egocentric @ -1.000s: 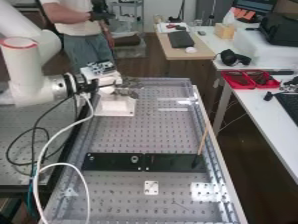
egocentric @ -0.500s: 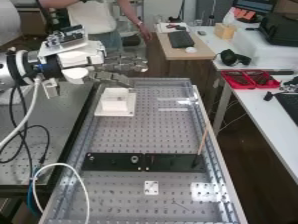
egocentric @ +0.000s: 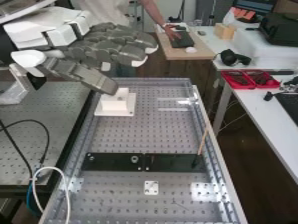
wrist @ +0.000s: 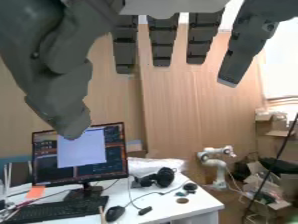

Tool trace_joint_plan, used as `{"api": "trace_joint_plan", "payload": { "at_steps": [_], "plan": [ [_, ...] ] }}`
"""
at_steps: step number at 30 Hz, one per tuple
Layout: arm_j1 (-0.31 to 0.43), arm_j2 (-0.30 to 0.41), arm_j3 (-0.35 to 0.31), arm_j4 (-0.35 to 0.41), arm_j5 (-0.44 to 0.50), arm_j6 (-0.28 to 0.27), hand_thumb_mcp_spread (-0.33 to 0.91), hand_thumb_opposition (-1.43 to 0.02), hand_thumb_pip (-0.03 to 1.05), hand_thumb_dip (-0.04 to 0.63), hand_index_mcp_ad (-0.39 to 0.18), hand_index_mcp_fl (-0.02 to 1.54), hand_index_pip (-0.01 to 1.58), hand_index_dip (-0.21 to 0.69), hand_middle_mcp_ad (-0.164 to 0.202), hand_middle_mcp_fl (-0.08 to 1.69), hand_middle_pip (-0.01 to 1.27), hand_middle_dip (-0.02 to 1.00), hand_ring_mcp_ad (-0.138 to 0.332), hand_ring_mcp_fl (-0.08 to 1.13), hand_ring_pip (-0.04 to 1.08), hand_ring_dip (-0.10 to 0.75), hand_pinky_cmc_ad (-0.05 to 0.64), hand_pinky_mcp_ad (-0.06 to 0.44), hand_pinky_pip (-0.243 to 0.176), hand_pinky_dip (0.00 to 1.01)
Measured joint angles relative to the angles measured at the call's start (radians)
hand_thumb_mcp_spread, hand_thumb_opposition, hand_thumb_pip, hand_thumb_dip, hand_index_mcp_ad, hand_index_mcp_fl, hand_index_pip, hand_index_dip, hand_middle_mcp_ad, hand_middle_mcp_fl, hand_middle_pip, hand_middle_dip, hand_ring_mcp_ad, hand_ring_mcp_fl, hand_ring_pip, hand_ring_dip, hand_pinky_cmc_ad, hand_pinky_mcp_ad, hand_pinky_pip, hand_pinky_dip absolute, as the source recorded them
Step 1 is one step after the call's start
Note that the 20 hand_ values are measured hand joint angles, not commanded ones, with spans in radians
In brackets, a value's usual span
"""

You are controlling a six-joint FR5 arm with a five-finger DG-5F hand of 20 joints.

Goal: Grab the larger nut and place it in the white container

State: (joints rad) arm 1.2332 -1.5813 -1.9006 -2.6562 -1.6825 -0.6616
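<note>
Hand: one, dark grey [egocentric: 110, 46], at the high view's upper left, above the far end of the desk [egocentric: 149, 132].
Fingers: straight and a little apart, the thumb well out to one side; the wrist view has the fingers [wrist: 161, 42] and the thumb [wrist: 63, 95] hanging with a gap between them.
Larger nut: one [egocentric: 135, 159], lying on the left-hand black plate in the high view, near that plate's inner end.
Smaller round piece: one [egocentric: 91, 158], on the same plate, near its outer end; too small to tell exactly what it is.
Black plates: two [egocentric: 113, 165] [egocentric: 169, 165], end to end across the desk.
White container: one [egocentric: 116, 104], upright on its one square base, towards the desk's far end; the thumb's tip appears just beside its top, though the real gap I cannot tell.
Stick: one [egocentric: 203, 139], tilted, its dark lower end at the right-hand black plate.
Pale square plate: one [egocentric: 151, 188], flat, nearer the camera than the black plates.
Red trays: two [egocentric: 229, 73] [egocentric: 256, 85], side by side on the white side desk [egocentric: 256, 107], with items in them.
Monitor: one [wrist: 46, 167], in the wrist view.
Headphones: one pair [wrist: 161, 176], near the monitor.
Background robot arm: one, white [wrist: 216, 164].
</note>
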Motion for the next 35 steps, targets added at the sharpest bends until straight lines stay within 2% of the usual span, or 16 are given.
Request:
{"api": "trace_joint_plan", "payload": {
  "at_steps": [2, 6, 15, 35],
  "plan": [
    [0.001, -0.004, 0.025, -0.049, 0.034, -0.003, 0.16, -0.84, 0.76, 0.236, -0.105, -0.01, 0.47, -0.087, 0.073, 0.01, 0.12, 0.22, 0.166, 0.00, 0.09, 0.140, 0.375, 0.314, -0.096, 0.59],
    [0.005, -0.007, 0.044, -0.086, 0.064, -0.014, 0.14, -0.84, 0.76, 0.222, -0.105, 0.02, 0.40, -0.105, 0.075, 0.02, 0.12, 0.22, 0.166, 0.00, 0.09, 0.140, 0.375, 0.312, -0.096, 0.59],
    [0.010, -0.015, 0.041, -0.087, 0.081, -0.015, 0.13, -0.84, 0.76, 0.222, -0.105, 0.02, 0.36, -0.112, 0.075, 0.02, 0.12, 0.22, 0.166, 0.00, 0.10, 0.140, 0.379, 0.312, -0.096, 0.57],
    [0.010, -0.028, 0.072, -0.116, 0.028, -0.035, 0.13, -0.84, 0.76, 0.222, -0.108, 0.04, 0.36, -0.112, 0.073, 0.03, 0.12, 0.22, 0.166, 0.00, 0.10, 0.140, 0.379, 0.325, -0.096, 0.56]
  ]
}}
